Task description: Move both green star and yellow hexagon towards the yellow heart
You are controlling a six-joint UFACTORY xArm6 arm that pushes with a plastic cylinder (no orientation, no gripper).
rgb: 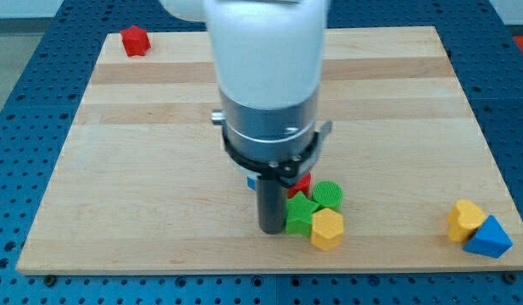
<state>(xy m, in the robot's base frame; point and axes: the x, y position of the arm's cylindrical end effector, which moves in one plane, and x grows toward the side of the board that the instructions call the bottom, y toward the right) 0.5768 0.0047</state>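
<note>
On the counter (159, 152), the arm housing fills the centre and top; the tool is a plain rod with no jaws, so nothing opens and it holds nothing. My tip (270, 230) sits at the cluster's 9 o'clock, touching or just beside the green star (300, 215).

Cluster, near bottom centre: green cylinder (328, 194) at 1 o'clock, green star in the middle, yellow hexagon (327, 229) at 5 o'clock, touching the star. A red block (302, 184) and a blue block (252, 181) peek out behind the rod; shapes hidden.

Yellow heart (465, 219) sits near the bottom-right corner, with a blue triangle (489, 238) touching it at 4 o'clock. Red block (136, 41), well apart at the top-left corner.

Progress, my read: early. Star and hexagon are well apart from the heart, so both pushes toward 3 o'clock remain.

Room: bare wood between cluster and heart. The hexagon is near the bottom edge, and the heart is close to the right and bottom edges; keep pushes level.
</note>
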